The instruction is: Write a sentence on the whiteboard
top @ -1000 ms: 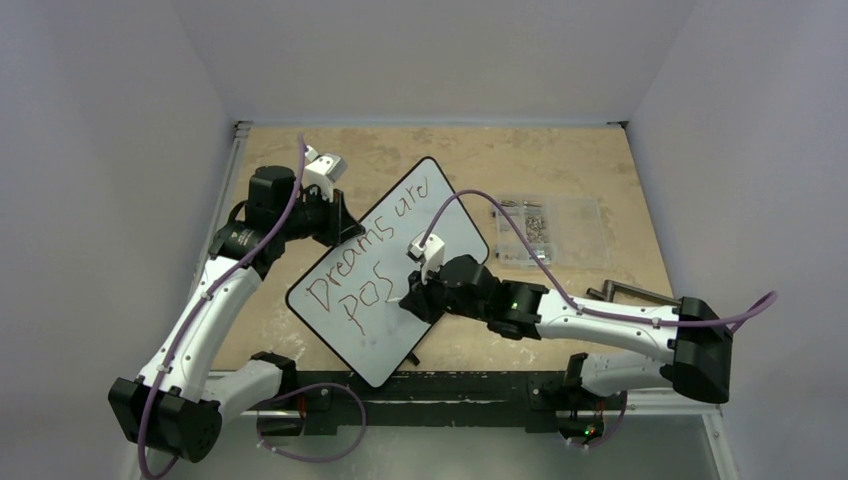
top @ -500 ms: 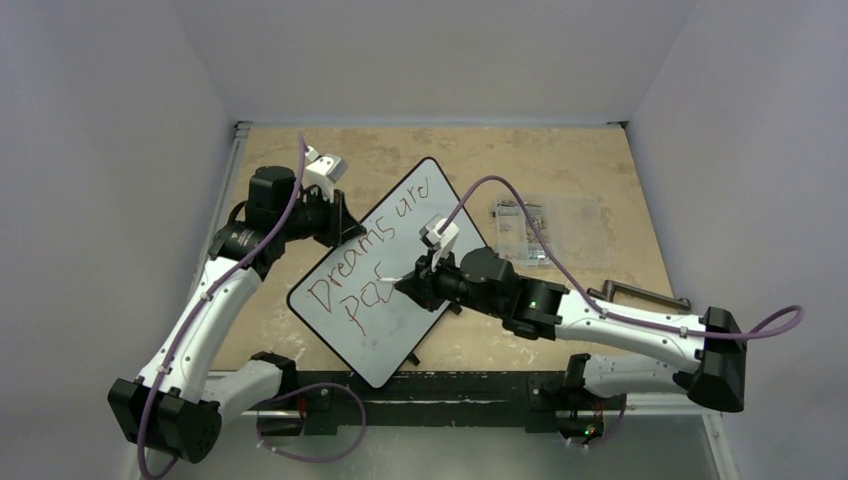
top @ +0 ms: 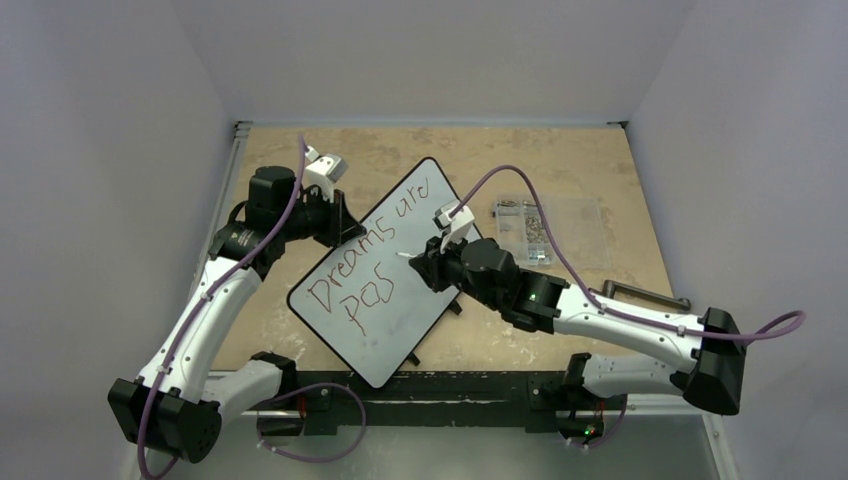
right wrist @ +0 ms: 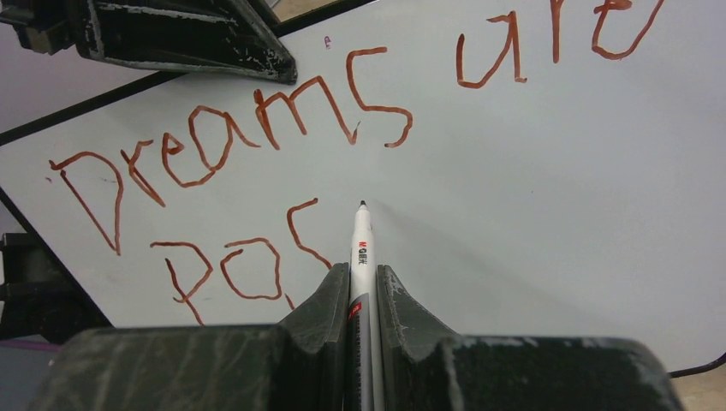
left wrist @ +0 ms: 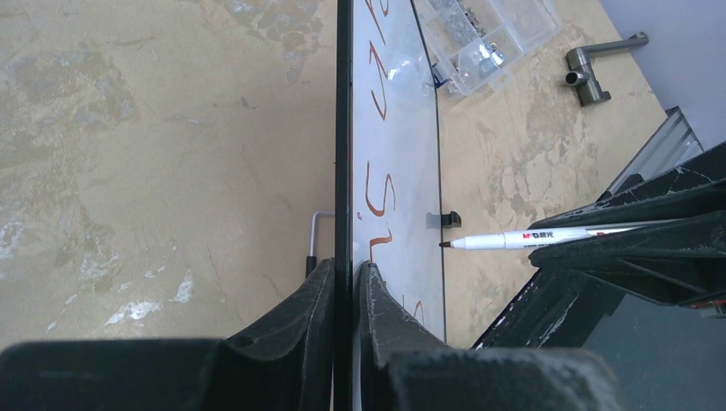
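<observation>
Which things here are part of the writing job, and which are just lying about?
In use: whiteboard, clamped at its edge by the left tool; marker, held in the right tool.
Lying about: clear parts box; metal handle.

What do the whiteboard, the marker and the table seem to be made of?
The whiteboard: glossy white coated sheet, faint reflections on it; thin black rim, probably plastic. The marker: smooth white plastic barrel with printed label, dark tip. The table: matte mottled beige top with worn patches, perhaps laminate or wood board.
</observation>
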You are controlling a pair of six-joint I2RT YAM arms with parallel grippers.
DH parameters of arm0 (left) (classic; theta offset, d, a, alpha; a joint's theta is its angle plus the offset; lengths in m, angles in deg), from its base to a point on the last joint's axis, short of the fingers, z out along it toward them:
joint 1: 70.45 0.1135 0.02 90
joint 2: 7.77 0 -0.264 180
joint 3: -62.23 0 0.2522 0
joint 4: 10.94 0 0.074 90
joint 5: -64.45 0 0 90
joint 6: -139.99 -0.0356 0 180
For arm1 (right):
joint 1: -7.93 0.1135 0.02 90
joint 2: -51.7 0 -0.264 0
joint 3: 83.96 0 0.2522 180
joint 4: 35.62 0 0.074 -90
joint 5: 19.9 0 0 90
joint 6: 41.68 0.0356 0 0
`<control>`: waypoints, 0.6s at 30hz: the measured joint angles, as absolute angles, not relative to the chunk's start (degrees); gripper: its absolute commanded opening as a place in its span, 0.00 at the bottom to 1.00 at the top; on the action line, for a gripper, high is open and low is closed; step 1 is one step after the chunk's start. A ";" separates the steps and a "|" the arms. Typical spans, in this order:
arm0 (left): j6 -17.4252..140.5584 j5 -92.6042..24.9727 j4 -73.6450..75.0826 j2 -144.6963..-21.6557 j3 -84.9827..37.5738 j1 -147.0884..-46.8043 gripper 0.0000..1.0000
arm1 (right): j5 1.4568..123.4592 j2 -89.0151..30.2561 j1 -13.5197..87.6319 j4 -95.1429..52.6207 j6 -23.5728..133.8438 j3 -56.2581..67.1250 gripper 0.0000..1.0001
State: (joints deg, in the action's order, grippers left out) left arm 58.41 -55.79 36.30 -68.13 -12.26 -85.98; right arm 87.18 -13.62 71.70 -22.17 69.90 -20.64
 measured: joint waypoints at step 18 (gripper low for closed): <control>58.41 -55.77 36.30 -68.13 -12.26 -85.98 0.00 | 87.05 -19.15 70.84 -22.02 69.93 -17.43 0.00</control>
State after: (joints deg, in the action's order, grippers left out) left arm 58.41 -55.77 36.30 -68.13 -12.26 -85.98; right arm 87.05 -19.15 70.84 -22.02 69.93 -17.43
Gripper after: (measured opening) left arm 0.113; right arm 0.091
